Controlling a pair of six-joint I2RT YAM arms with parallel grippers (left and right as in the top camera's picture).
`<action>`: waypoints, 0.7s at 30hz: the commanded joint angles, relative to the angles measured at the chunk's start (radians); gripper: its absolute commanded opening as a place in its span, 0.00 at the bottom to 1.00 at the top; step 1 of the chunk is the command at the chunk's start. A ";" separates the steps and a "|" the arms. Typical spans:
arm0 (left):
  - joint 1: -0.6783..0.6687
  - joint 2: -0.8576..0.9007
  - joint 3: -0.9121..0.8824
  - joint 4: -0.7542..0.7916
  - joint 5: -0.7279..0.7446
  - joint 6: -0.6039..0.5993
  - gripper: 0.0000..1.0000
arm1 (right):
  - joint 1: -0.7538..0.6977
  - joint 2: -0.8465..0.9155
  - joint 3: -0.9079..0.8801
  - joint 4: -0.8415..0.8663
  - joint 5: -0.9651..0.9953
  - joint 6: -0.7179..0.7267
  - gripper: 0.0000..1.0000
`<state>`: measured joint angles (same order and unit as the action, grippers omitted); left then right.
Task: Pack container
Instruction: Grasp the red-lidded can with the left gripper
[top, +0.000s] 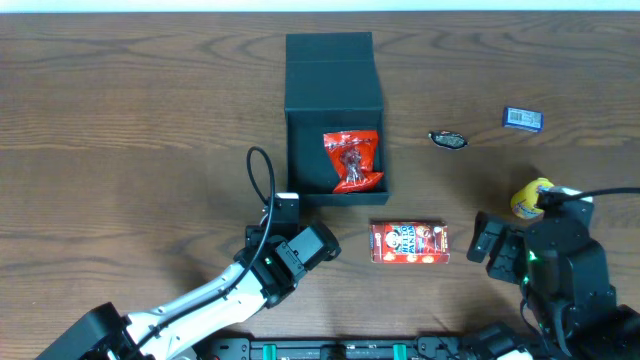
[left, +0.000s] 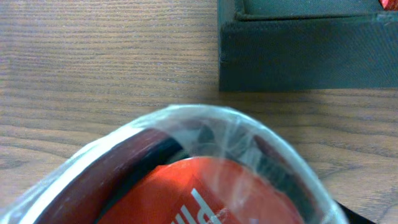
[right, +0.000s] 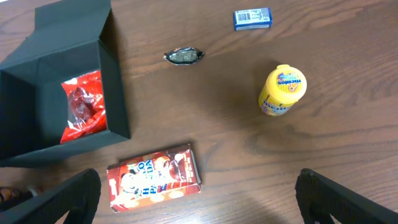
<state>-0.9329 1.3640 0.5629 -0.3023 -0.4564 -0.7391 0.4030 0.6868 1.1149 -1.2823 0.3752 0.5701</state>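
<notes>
Container (top: 333, 70) at table centre, lid back, red packet (top: 352, 160) inside. I judge it light, stiff card, best gripped by a wall. Right gripper (top: 487, 243) spread wide, empty. Left gripper (top: 318, 243) sits near the front corner, but a clear-wrapped red item (left: 205, 180) hides its fingers, which are open but closing. Carton (top: 409, 243) and bottle (top: 528, 197) lie nearby.

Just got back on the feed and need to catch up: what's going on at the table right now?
The container sits open with one red snack packet inside. The left gripper is just in front of it. A clear-wrapped red item fills its wrist view and is not yet held; the fingers are hidden but still open. The right gripper hangs open and empty near the red carton. The yellow Mentos bottle, blue box and dark wrapper lie unpacked.
</notes>
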 joint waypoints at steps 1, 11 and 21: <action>0.005 0.009 -0.004 0.001 -0.022 0.003 0.77 | 0.008 0.001 -0.003 0.000 0.019 0.005 0.99; 0.005 0.009 -0.004 0.001 -0.023 0.003 0.71 | 0.008 0.001 -0.004 0.000 0.019 0.005 0.99; 0.005 0.009 -0.004 0.000 -0.023 0.003 0.67 | 0.008 0.001 -0.004 0.000 0.018 0.005 0.99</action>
<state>-0.9329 1.3640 0.5629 -0.3016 -0.4568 -0.7357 0.4030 0.6868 1.1149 -1.2823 0.3752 0.5701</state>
